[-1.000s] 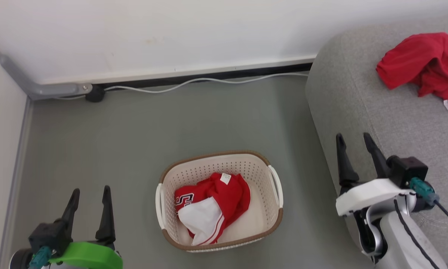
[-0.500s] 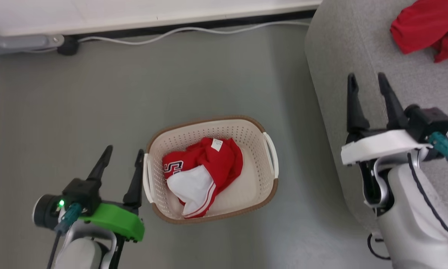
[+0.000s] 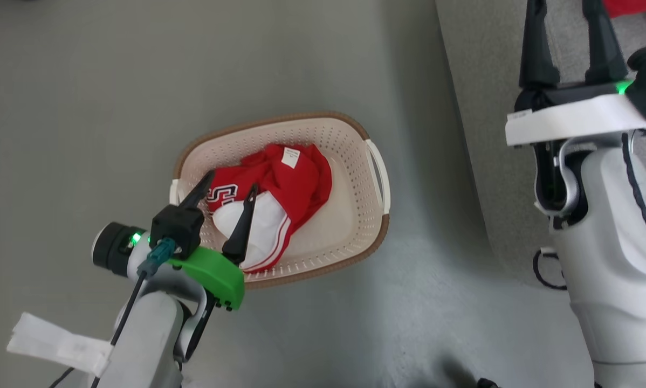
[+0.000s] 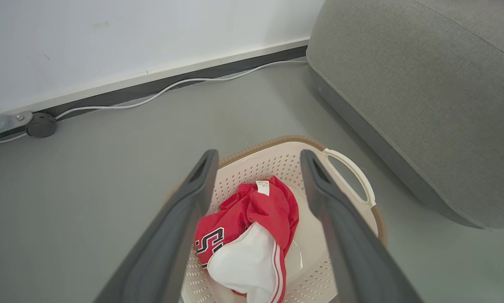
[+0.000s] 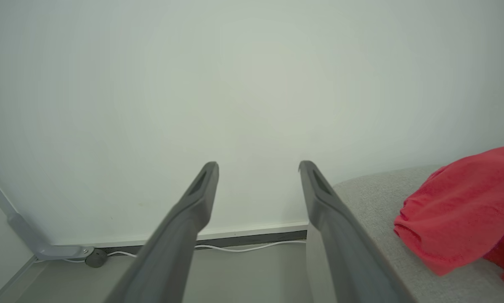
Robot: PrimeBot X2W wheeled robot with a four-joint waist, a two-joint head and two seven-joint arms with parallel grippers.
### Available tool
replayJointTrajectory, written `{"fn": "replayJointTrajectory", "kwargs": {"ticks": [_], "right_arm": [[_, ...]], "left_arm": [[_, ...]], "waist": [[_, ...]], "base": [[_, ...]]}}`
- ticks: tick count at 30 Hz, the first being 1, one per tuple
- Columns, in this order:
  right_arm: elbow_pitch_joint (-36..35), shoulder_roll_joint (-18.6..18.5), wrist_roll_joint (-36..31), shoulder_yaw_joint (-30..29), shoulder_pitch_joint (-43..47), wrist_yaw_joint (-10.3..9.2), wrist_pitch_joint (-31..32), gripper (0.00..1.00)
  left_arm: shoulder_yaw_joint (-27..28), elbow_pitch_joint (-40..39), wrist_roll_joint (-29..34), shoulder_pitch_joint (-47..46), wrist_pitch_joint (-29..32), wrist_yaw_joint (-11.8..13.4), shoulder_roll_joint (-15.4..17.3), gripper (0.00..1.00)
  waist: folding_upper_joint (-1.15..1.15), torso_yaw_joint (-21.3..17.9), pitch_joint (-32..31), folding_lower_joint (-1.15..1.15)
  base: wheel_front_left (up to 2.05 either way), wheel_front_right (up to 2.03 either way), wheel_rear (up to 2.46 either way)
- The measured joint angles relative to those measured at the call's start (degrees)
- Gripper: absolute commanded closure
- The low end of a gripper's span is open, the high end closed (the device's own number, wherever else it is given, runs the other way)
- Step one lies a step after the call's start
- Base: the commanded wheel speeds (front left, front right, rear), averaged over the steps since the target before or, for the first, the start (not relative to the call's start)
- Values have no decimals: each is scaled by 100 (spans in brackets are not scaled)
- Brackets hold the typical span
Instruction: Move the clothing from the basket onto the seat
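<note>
The cream basket stands on the grey floor, left of the grey sofa. A crumpled red and white garment with black-and-white lettering lies inside it. My left gripper hangs open over the basket's near-left part, its fingers straddling the garment from above without touching it. In the left wrist view the garment lies between and below the open left gripper. My right gripper is open and empty over the sofa. A second red garment lies on the sofa.
A white cable runs along the dark baseboard under the white wall behind the basket. The sofa's side rises close to the basket's right handle. Grey floor surrounds the basket on its other sides.
The head camera has tilted down, shifting the whole picture. My left gripper has moved forward and to the right, from beside the basket to above the garment in it. Both grippers stay open.
</note>
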Motion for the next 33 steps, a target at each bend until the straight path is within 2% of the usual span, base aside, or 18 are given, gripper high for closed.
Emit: {"fn": "replayJointTrajectory", "kwargs": {"ticks": [19, 33], "right_arm": [[-282, 69, 2, 115, -1391, 26, 1, 0], [-280, 140, 15, 169, -1818, 27, 0, 0]], "left_arm": [[-447, 1022, 670, -1313, 298, -201, -40, 0], [-554, 1553, 970, -2153, 309, -300, 96, 0]], "waist": [[0, -402, 1546, 1], [0, -760, 2514, 1]], "base": [[0, 0, 0], [0, 0, 0]]}}
